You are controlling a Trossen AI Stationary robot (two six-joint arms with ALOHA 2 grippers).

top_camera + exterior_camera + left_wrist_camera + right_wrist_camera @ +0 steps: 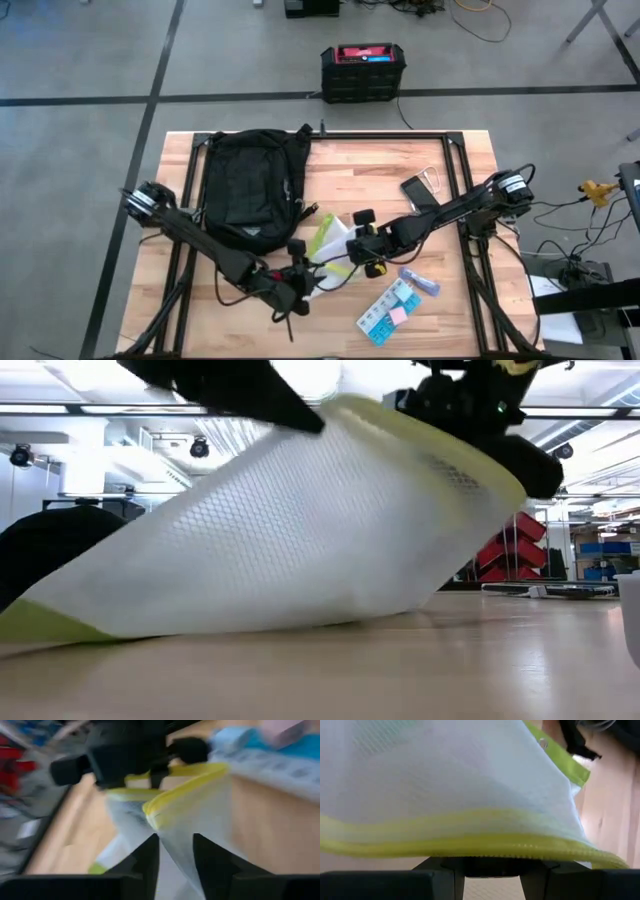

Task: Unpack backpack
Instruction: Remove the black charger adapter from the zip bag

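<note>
You had both grippers, left [297,283] and right [362,245], clenched on the pouch [330,258]; backpack [250,187] lay nearer the left arm.

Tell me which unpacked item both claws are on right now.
The white mesh pouch with yellow-green trim: left claw and right claw both grip it. The phone and pill organizer lie untouched.

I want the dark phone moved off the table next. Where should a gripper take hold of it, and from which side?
Grip the phone across its two long edges, coming straight down from above. It lies flat and bare on the table, so only its thin sides offer a pinch. The right gripper looks nearer than the left gripper, but both are at the mesh pouch now.
</note>
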